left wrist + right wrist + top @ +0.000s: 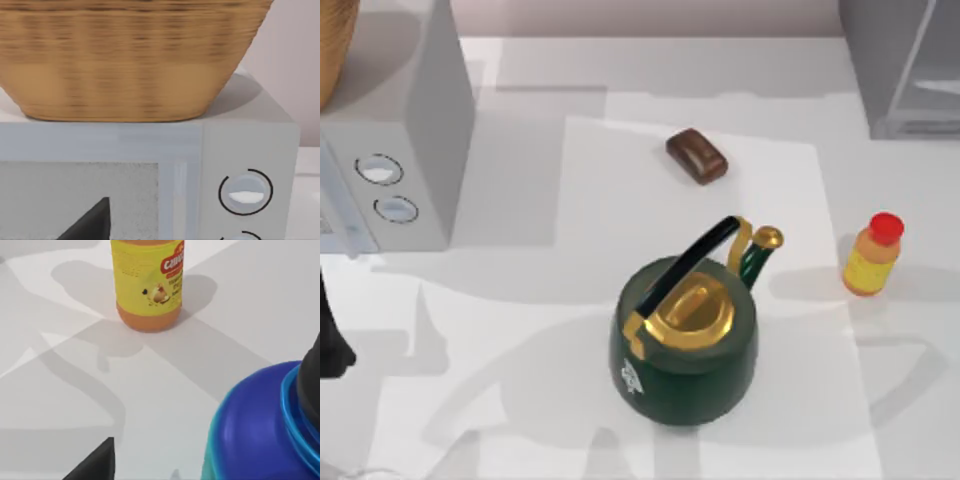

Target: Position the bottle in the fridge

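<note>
The bottle (pixel 872 256) stands upright on the table's (pixel 520 400) right side, red cap up, long axis vertical, right of the green kettle (pixel 685 325), with the fridge (pixel 900 70) at the far right corner. I cannot tell how my fingers are set on either arm.

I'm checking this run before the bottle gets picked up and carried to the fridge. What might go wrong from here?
1. The bottle stands upright, tall and narrow on the table; a slightly off approach could tip it.
2. The green kettle with its raised handle stands to the bottle's left in the top view; a wide sweep might clip it.
3. The fridge is in the far right corner, and its thin door frame could catch the bottle going in.
</note>
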